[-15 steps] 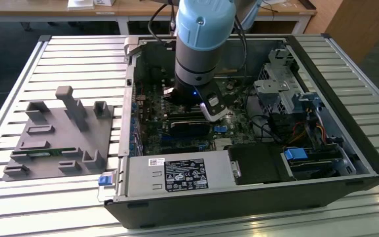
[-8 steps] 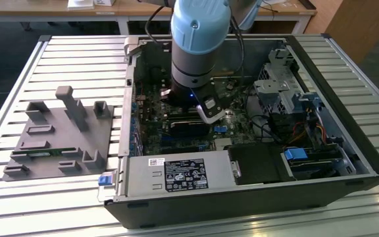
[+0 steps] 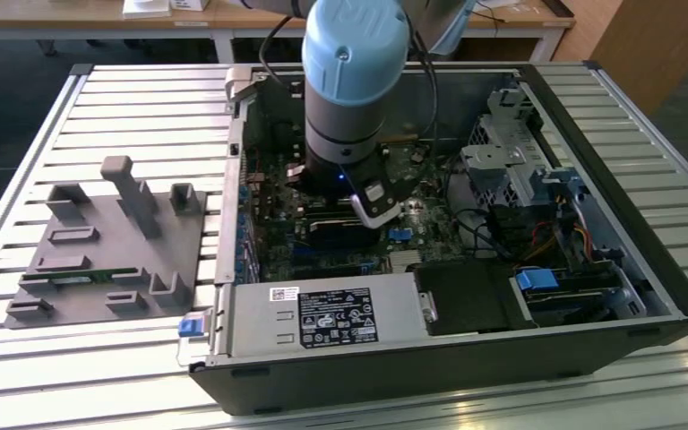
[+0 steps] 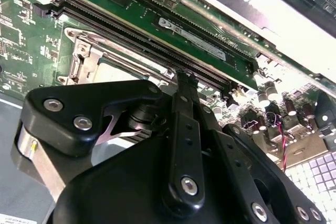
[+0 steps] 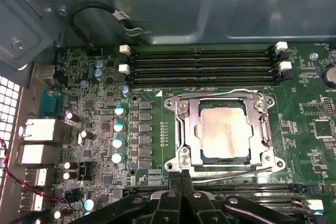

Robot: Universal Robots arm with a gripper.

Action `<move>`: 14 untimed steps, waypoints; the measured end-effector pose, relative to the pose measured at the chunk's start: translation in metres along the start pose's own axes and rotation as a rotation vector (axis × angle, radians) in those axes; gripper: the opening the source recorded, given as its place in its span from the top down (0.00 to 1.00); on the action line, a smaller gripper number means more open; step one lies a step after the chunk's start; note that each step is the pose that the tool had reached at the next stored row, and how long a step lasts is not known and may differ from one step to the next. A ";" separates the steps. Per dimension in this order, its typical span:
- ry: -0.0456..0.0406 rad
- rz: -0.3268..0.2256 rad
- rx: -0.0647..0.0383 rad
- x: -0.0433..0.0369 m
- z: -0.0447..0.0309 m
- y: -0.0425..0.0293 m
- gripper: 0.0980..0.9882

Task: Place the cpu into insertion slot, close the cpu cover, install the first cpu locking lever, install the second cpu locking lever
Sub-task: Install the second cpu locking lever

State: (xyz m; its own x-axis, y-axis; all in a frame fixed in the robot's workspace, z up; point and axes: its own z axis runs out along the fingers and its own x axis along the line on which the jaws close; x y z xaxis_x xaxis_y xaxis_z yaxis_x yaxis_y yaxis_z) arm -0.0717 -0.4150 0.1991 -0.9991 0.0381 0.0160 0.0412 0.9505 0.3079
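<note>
The cpu (image 5: 223,135) lies flat in the insertion slot (image 5: 220,163) on the green board, its silvery top showing through the window of the cpu cover (image 5: 192,129). The cover lies down flat over it. Thin wire levers run along the socket's sides (image 5: 176,129) and lie low against the frame. My gripper (image 5: 181,178) sits just beside one edge of the socket, fingers pressed together with nothing between them. In the second wrist view the gripper (image 4: 185,77) hovers close over the socket's metal frame (image 4: 79,56). In the exterior view the arm (image 3: 344,90) reaches down into the open computer case.
Long black memory slots (image 5: 199,66) run beside the socket. Capacitors (image 5: 119,127) and rear ports (image 5: 37,129) flank it. The case holds a power supply (image 3: 320,313) and drive cage (image 3: 511,152). A grey fixture (image 3: 105,242) stands at the exterior view's left.
</note>
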 end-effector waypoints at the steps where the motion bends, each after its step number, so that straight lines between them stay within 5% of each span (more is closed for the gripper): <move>1: -0.0001 0.000 -0.002 0.0000 0.0006 -0.0002 1.00; 14: -0.0004 0.004 -0.028 0.0006 0.0085 -0.0028 1.00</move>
State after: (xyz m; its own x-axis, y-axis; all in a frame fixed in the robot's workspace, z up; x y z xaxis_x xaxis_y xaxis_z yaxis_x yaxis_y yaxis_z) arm -0.0725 -0.4150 0.1901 -0.9989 0.0425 0.0171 0.0458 0.9415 0.3340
